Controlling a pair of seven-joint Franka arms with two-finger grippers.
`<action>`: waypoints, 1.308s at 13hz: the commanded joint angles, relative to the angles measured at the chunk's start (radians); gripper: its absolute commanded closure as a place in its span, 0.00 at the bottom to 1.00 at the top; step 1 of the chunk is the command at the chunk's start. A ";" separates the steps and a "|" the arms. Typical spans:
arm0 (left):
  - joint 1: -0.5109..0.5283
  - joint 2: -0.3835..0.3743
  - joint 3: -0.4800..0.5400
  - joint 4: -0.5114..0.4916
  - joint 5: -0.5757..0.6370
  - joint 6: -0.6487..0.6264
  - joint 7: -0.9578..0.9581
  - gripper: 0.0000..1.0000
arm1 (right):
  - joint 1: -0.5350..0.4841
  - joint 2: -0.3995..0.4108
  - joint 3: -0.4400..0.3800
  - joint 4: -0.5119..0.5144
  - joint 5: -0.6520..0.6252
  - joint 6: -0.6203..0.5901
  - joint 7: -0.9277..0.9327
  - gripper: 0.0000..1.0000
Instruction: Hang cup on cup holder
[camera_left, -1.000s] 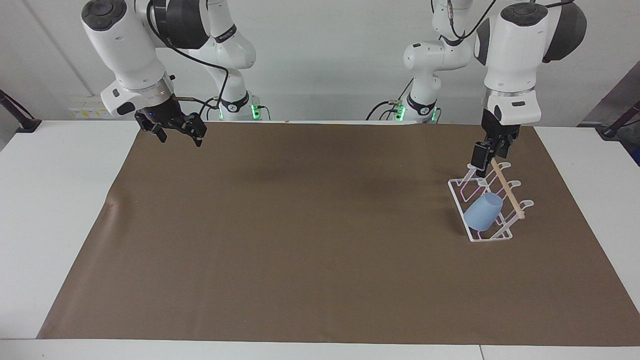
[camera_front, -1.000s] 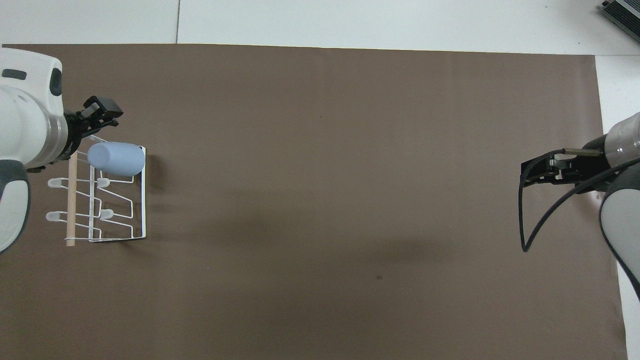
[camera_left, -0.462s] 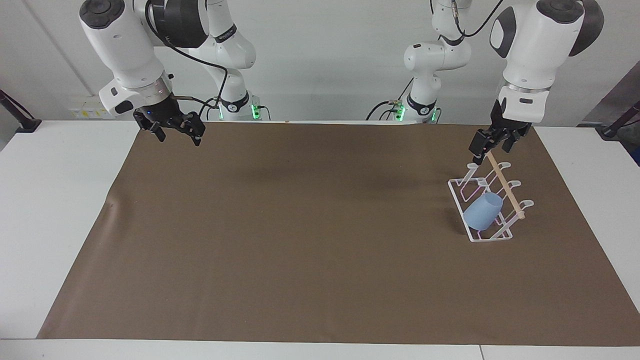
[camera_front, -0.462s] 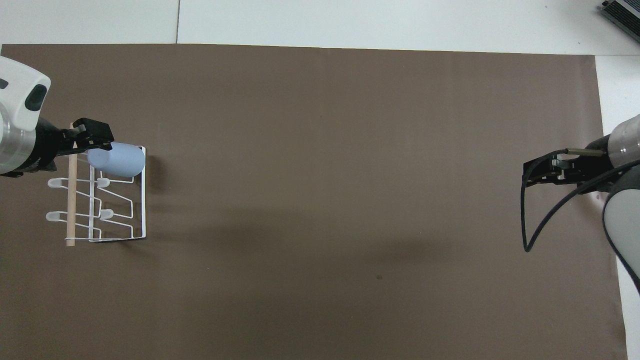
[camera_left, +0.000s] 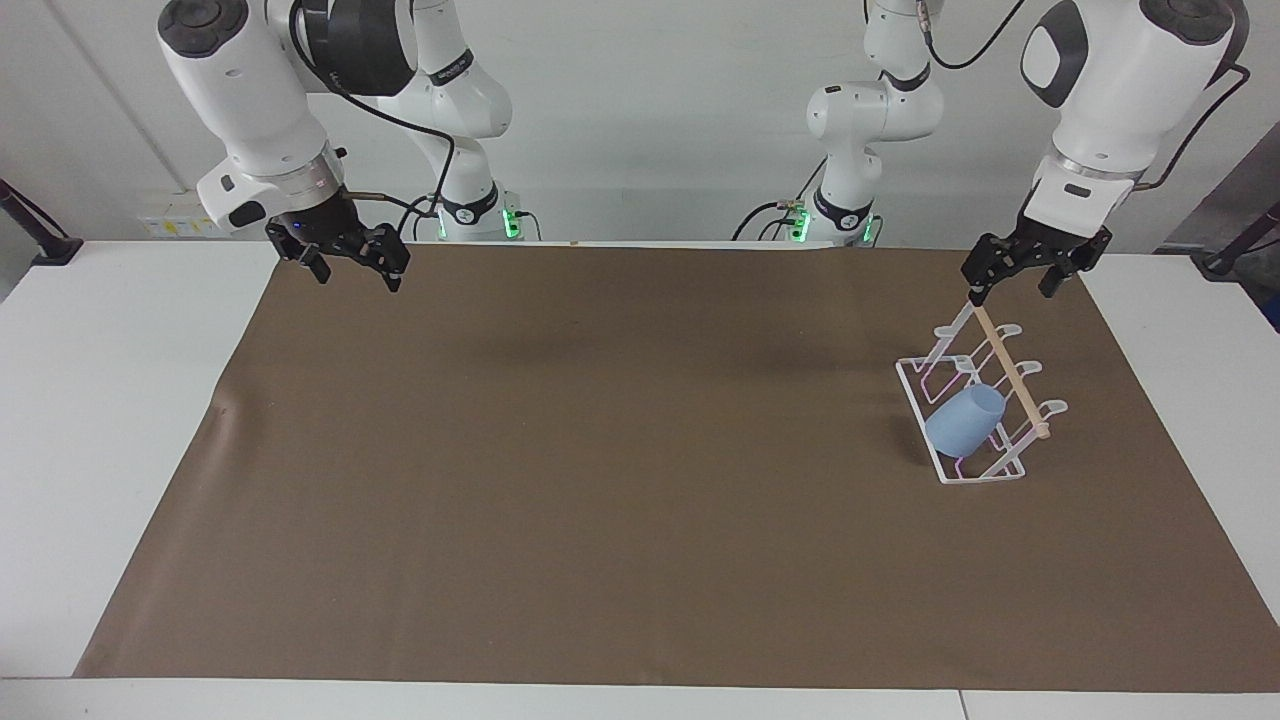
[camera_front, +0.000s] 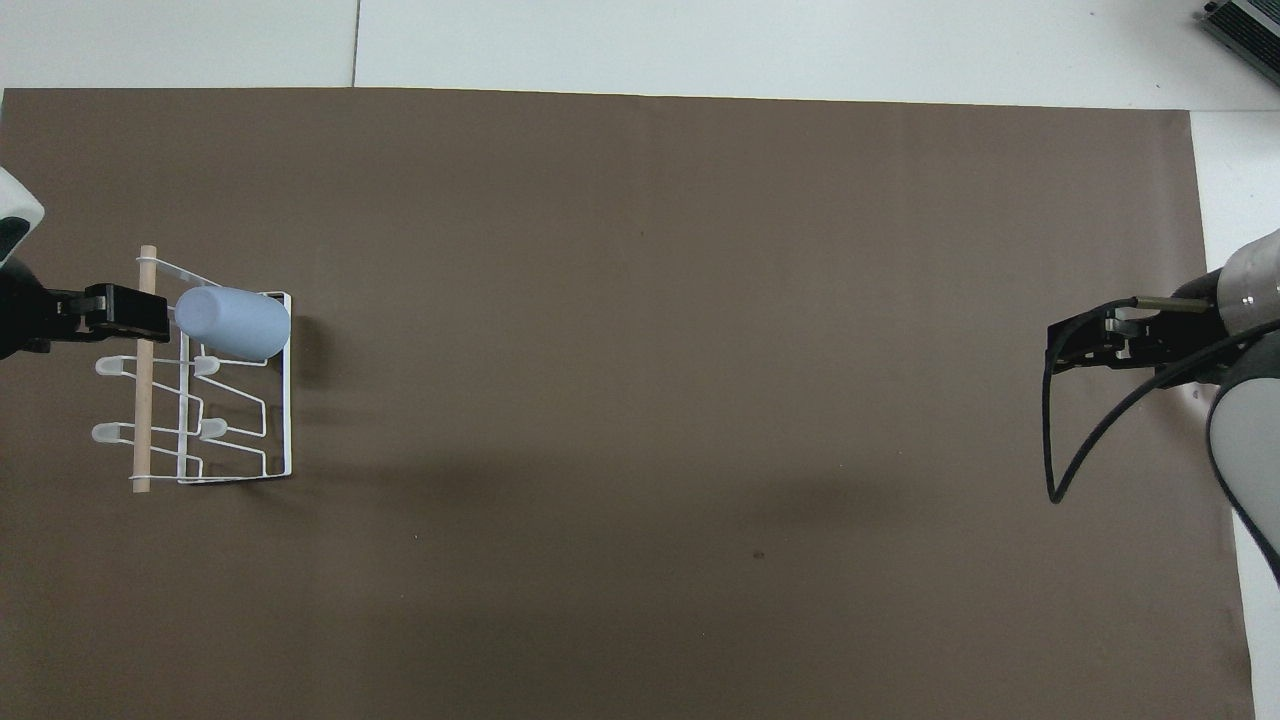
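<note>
Already the cup (camera_left: 965, 424) hangs on a prong of the holder (camera_left: 918, 388), below the left gripper (camera_left: 1022, 270), which hovers empty with fingers spread wide. The cup looks light, stiff and smooth; any regrasp would best pinch across its tapered wall near the rim. The right gripper (camera_left: 345, 258) waits at its own end; its fingers are open and empty.

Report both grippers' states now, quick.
Left gripper: jaws open, holding nothing, above the cup holder, where the cup hangs.
Right gripper: open, empty, waiting.
</note>
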 joint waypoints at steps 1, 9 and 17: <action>-0.022 0.023 0.005 0.080 -0.013 -0.099 0.031 0.00 | -0.010 -0.020 0.004 -0.020 0.021 0.029 0.013 0.00; 0.001 0.013 0.005 0.075 -0.138 -0.128 0.053 0.00 | -0.012 -0.020 0.004 -0.020 0.022 0.029 0.015 0.00; 0.013 0.023 0.002 0.118 -0.073 -0.197 0.179 0.00 | -0.015 -0.020 0.000 -0.020 0.022 0.031 0.015 0.00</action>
